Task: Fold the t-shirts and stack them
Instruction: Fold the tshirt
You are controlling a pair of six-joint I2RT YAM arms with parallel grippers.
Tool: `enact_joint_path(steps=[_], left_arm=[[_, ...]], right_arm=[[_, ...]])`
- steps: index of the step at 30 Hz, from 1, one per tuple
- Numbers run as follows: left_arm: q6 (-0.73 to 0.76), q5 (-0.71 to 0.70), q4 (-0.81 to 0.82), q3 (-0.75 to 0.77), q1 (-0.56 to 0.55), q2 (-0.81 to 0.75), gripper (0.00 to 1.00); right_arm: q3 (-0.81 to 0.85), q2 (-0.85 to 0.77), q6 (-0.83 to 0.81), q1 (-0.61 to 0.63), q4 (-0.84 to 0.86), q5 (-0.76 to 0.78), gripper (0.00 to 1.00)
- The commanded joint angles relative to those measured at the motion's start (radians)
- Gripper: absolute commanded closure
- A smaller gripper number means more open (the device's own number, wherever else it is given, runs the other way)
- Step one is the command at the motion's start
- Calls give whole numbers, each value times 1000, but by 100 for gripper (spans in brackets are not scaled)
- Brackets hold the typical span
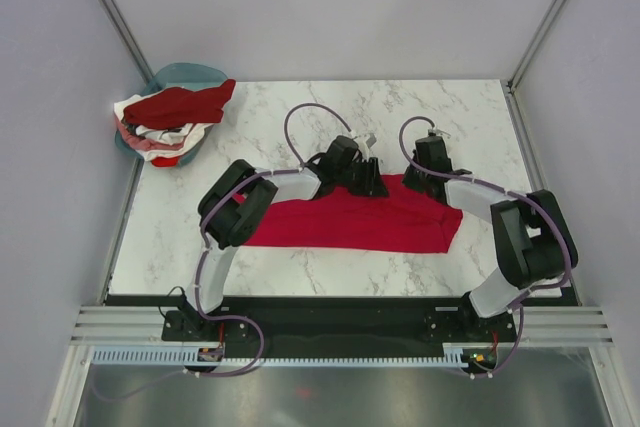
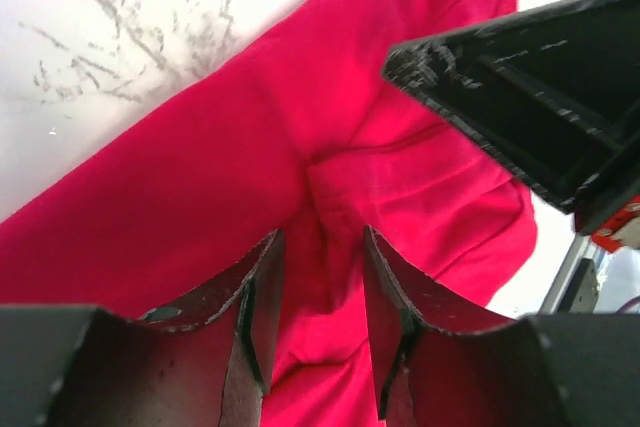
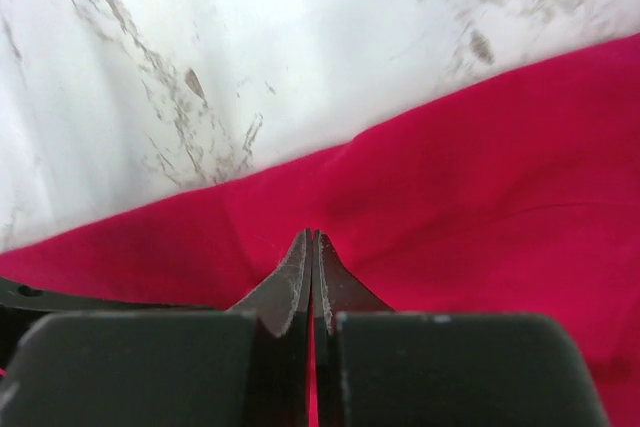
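1. Top external view shows our crimson t-shirt [image 1: 350, 223] lying on the table [image 1: 180, 237], partly folded.
2. Our right gripper [image 3: 311, 247] pinches its far edge; our left gripper [image 2: 322, 277] gapes over cloth.
3. More t-shirts [image 1: 170, 119] wait piled in the basin [image 1: 185, 74].

both grippers crowd the far edge of the crimson t-shirt [image 1: 352, 219] at table centre: left gripper [image 1: 372, 185] and right gripper [image 1: 418, 182] just beside each other, little gap between. bare marble table [image 1: 300, 107] open at 12 o'clock, also at 9 and 6 of the shirt. at 10 o'clock, far left corner blocked by teal basin [image 1: 180, 75] heaped with t-shirts [image 1: 170, 119]. side walls close in at 3 and 9.
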Motion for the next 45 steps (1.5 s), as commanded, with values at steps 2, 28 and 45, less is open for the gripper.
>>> enact_joint_path(steps=[2,28,45], left_arm=[[1,8,-5,44,-3,28,56],[194,298,-57,-65,-41,-171,81],[263,-73,-263,62,-35,-97,71]], right_arm=[[27,80,6,-1,35,-102,100],[1,142,31,-33,55,-164,100],[-82,-70,12,-10,-13,-12,99]])
